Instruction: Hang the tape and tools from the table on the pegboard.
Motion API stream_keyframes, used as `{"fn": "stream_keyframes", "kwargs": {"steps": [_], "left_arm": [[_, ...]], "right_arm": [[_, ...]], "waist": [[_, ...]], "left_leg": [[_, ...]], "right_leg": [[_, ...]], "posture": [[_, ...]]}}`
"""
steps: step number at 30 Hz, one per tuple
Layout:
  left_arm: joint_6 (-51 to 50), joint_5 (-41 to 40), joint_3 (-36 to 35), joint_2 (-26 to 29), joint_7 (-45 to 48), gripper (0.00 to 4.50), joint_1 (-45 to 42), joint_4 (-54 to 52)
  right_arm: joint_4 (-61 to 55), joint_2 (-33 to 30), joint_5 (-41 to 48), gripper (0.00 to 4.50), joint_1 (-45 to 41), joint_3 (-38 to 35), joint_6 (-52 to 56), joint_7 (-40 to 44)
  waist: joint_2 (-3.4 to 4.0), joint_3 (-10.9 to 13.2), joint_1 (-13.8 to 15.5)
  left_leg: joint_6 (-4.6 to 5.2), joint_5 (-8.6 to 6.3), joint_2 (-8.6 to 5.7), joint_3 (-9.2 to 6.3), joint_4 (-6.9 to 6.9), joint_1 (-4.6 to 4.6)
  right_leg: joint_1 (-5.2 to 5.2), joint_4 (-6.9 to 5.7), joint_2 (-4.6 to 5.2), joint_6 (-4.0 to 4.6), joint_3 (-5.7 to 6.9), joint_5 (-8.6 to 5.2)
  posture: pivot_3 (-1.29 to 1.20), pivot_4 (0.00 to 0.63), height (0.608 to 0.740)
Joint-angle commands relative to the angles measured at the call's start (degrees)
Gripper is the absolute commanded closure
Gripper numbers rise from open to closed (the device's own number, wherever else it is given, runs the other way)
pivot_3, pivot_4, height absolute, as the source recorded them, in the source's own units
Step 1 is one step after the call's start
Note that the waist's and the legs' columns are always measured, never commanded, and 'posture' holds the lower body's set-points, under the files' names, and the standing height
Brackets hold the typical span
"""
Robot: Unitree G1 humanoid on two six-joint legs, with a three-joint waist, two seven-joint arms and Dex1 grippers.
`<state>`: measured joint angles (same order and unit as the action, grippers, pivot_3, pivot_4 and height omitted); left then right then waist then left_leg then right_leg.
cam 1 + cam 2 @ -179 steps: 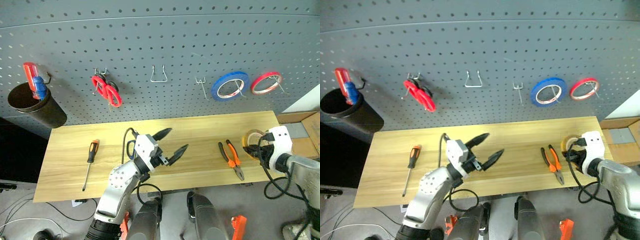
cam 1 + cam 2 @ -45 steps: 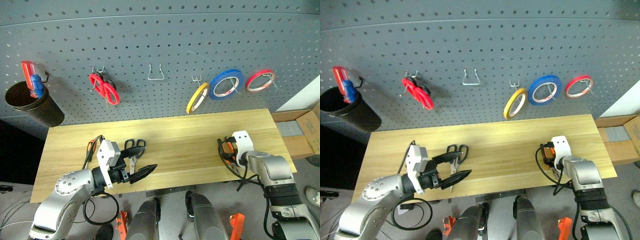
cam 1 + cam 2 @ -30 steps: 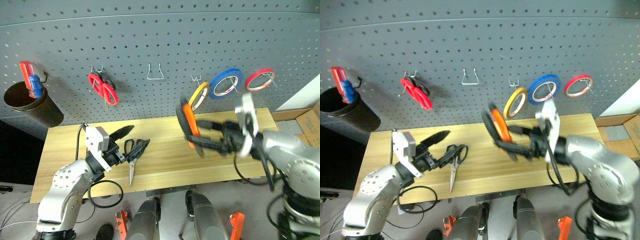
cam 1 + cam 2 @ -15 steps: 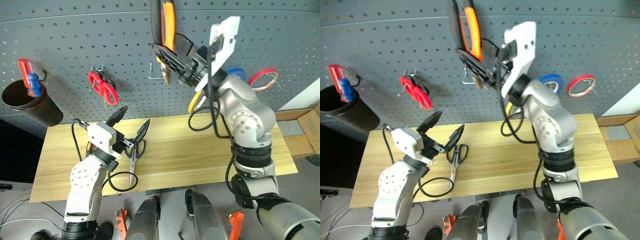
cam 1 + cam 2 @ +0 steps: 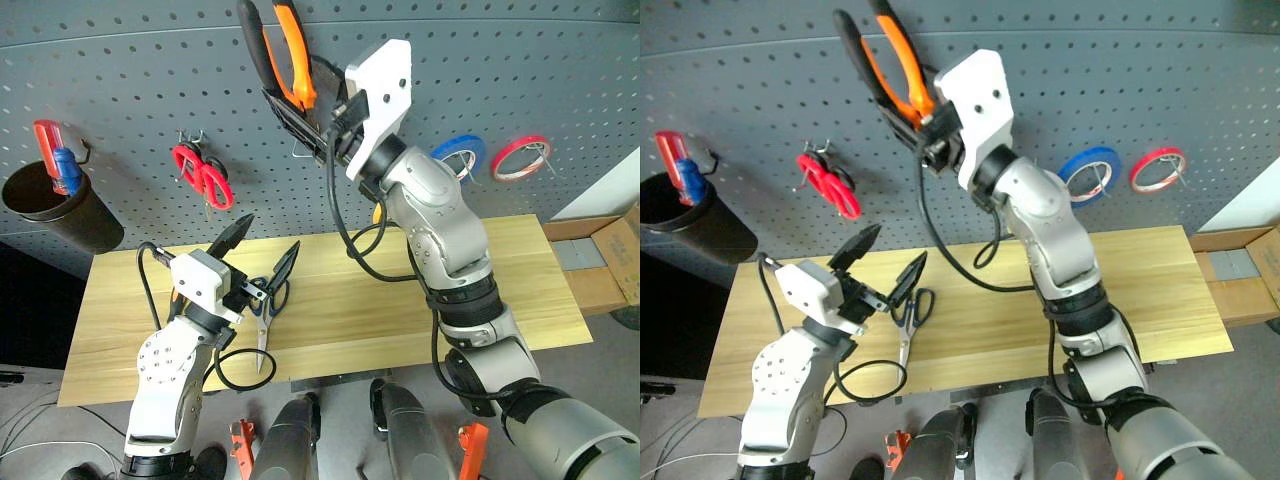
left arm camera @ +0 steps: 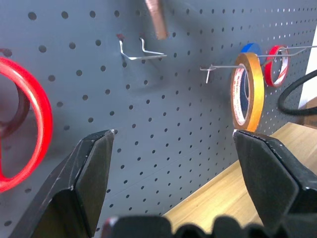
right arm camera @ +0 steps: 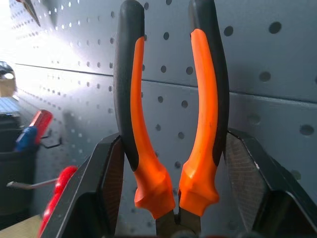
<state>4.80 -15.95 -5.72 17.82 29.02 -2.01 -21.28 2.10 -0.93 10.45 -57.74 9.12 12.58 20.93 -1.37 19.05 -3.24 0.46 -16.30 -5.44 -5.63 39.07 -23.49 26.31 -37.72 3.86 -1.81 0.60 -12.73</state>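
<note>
Pliers (image 5: 282, 62) with orange-and-black handles, one pair, are held raised in front of the grey perforated pegboard (image 5: 520, 60), gripped low on the handles between the fingers of the right gripper (image 7: 173, 218), handles pointing upward. One pair of dark-handled scissors (image 5: 266, 305) lies on the light plank worktop (image 5: 520, 280), just beside the left gripper (image 5: 262, 250), whose two black fingers are spread fully apart with nothing between them. Three ring-shaped tape rolls are hung on hooks: one yellow-tan (image 6: 246, 91), one blue (image 5: 462, 155), one thin red (image 5: 523, 157). Red-handled scissors (image 5: 200, 178) hang further left, near a dark cup (image 5: 55, 215) holding red-and-blue screwdrivers (image 5: 56, 160). No writing can be read.
</note>
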Motion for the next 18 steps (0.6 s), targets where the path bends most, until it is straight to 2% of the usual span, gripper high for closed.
{"fn": "stream_keyframes", "kwargs": {"steps": [1,9,18], "left_arm": [[1.0,-0.7,0.1,-0.3,-0.8,0.38,-0.8,-3.1],[0.5,-1.2,-1.0,0.2,-2.0,0.38,-1.8,-4.0],[0.1,-1.2,-1.4,0.5,-2.6,0.38,-0.4,-4.4]], "right_arm": [[1.2,1.5,-1.9,2.04,-3.2,-0.7,-5.6,-1.4],[6.6,2.6,-4.4,2.04,-4.2,-0.4,-9.8,-1.2],[10.0,3.5,-7.1,2.04,0.2,2.2,-11.9,-0.6]], "waist": [[-0.01,0.0,0.0],[-0.02,0.0,0.0],[-0.08,-0.1,0.0]], "left_leg": [[0.0,0.0,0.0,0.01,0.0,0.0],[0.0,0.0,0.0,0.02,0.0,0.0],[0.0,0.0,0.0,0.07,0.02,0.05]], "right_leg": [[0.0,-0.01,0.0,0.0,0.0,0.0],[0.03,-0.05,0.0,0.0,0.01,0.0],[0.04,-0.16,0.01,0.0,-0.02,0.0]], "posture": [[-0.04,0.279,0.74],[-0.03,0.278,0.74],[-0.01,0.28,0.74]]}}
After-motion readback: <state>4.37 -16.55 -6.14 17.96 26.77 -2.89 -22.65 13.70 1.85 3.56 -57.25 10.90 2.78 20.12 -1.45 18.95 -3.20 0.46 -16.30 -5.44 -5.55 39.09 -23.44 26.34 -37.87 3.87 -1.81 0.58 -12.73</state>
